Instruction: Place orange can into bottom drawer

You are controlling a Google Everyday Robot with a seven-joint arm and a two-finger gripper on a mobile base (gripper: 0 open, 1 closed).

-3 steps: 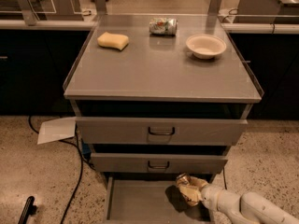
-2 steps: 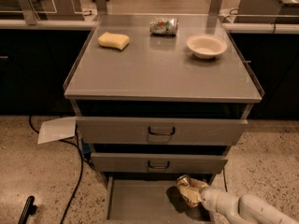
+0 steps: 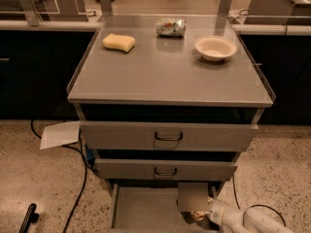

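While the gripper [image 3: 210, 211] is hanging at the end of its white arm [image 3: 245, 221] in the lower right, we are placing it low over the right part of the bottom drawer [image 3: 141, 205], which is standing pulled out. We are finding the orange can [image 3: 196, 216] at the gripper's tip, within the drawer's outline and partly hidden. Whether the gripper is clamped on it or parted, we cannot tell. We are judging the placing step to be in hand and near its end. The next move is calling for the can to settle on the grey floor, be freed, and for the gripper to rise clear of the middle drawer [image 3: 165, 170] just above. On the cabinet top [image 3: 165, 81], the other can [image 3: 170, 26], a sponge [image 3: 118, 42] and a bowl [image 3: 215, 48] are lying well apart from this work.
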